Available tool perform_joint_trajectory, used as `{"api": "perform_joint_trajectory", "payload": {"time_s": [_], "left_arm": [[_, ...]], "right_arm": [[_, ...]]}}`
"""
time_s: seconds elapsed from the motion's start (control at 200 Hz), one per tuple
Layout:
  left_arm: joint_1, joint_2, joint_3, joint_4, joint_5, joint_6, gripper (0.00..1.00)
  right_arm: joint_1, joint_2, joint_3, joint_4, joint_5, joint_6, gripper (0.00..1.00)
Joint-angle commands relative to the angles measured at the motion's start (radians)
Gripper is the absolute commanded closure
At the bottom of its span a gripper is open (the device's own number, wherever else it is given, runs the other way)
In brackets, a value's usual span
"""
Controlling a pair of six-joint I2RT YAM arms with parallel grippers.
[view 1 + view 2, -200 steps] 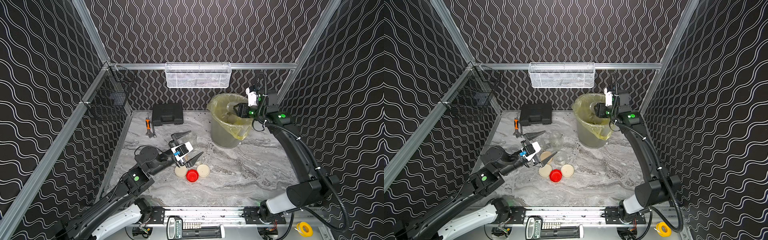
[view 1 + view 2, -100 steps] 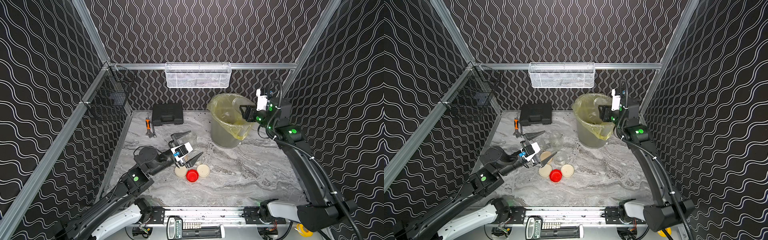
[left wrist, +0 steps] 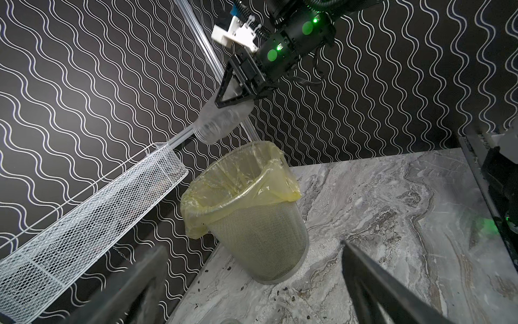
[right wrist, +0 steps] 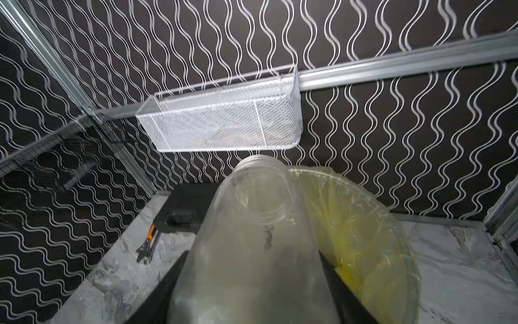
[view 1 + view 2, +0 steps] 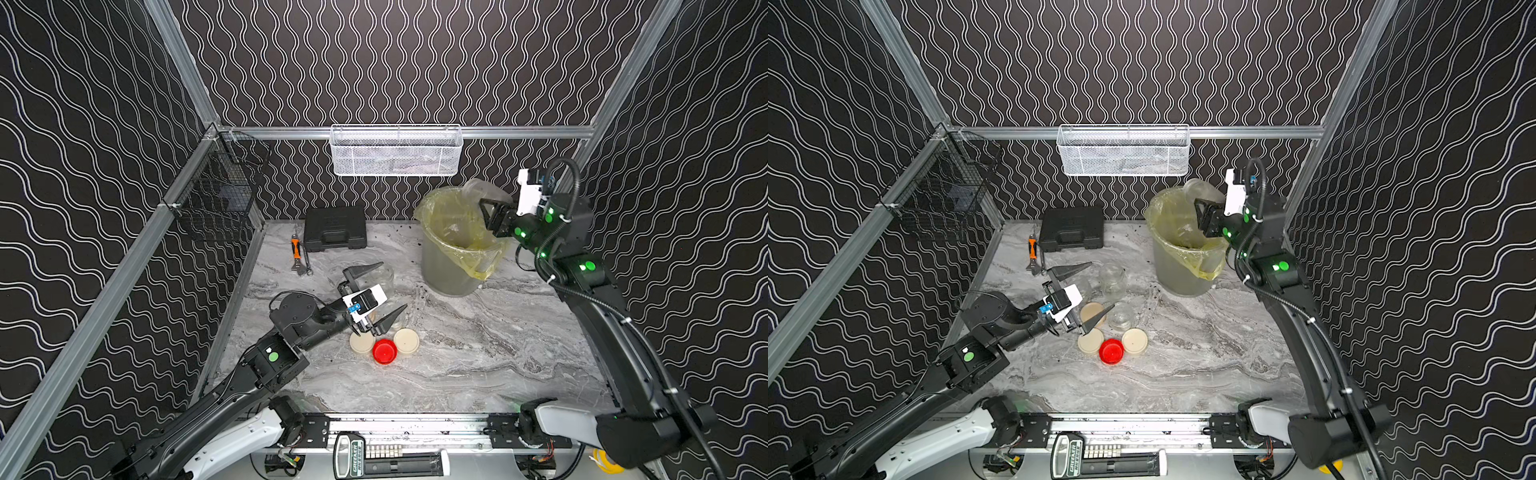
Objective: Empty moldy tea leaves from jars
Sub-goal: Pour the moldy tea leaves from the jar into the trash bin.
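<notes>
My right gripper (image 5: 492, 216) (image 5: 1204, 216) (image 4: 252, 254) is shut on a clear glass jar (image 5: 484, 191) (image 3: 221, 123) (image 4: 252, 196), tilted mouth-down over the far rim of the bucket (image 5: 444, 270) (image 3: 260, 238) lined with a yellow bag. The jar looks empty apart from a dark fleck of tea leaves (image 4: 267, 238) stuck inside. My left gripper (image 5: 380, 293) (image 5: 1090, 293) (image 3: 253, 246) hovers open over three lidless jars (image 5: 1113, 276) (image 5: 1121, 316) on the table. Loose tea leaves (image 3: 283, 289) speckle the table by the bucket.
Two cream lids (image 5: 362, 343) (image 5: 406, 340) and a red lid (image 5: 384, 351) lie near the left gripper; another cream lid (image 5: 1091, 311) sits under it. A black case (image 5: 334, 228) and an orange-handled wrench (image 5: 296, 249) are at the back left. A white mesh basket (image 5: 395, 151) hangs on the wall.
The right arm's wrist has shifted right and its elbow has dropped toward the front, while the jar stays over the bucket. The left arm has not moved.
</notes>
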Motion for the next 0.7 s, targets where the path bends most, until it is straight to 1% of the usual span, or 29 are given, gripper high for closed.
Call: {"api": "perform_joint_trajectory", "payload": {"time_s": [0.0, 0.09, 0.15, 0.26, 0.35, 0.395, 0.515, 0.616, 0.696], "left_arm": [[0.0, 0.003, 0.011, 0.019, 0.0, -0.015, 0.01], [0.001, 0.004, 0.013, 0.019, 0.003, -0.019, 0.01], [0.001, 0.005, 0.016, 0.015, 0.006, -0.021, 0.01], [0.0, 0.009, 0.025, 0.0, -0.009, -0.018, 0.01], [-0.001, 0.007, 0.023, 0.001, -0.019, -0.013, 0.01], [0.0, 0.006, 0.022, 0.002, -0.017, -0.014, 0.01], [-0.001, 0.011, 0.026, -0.004, -0.014, -0.015, 0.01], [-0.001, 0.013, 0.024, -0.002, -0.016, -0.013, 0.01], [0.0, 0.014, 0.023, 0.0, -0.015, -0.013, 0.01]], "right_arm": [[0.002, 0.124, 0.122, -0.254, 0.0, -0.048, 0.6], [0.001, 0.285, 0.305, -0.487, 0.046, -0.076, 0.6], [0.0, 0.372, 0.406, -0.602, 0.072, -0.088, 0.6], [0.01, 0.487, 0.562, -0.737, 0.152, -0.104, 0.6], [0.026, 0.553, 0.662, -0.797, 0.198, -0.114, 0.59], [0.035, 0.566, 0.685, -0.801, 0.204, -0.119, 0.58], [0.054, 0.561, 0.685, -0.771, 0.221, -0.129, 0.58], [0.057, 0.541, 0.675, -0.744, 0.23, -0.131, 0.58], [0.067, 0.516, 0.654, -0.716, 0.262, -0.134, 0.58]]}}
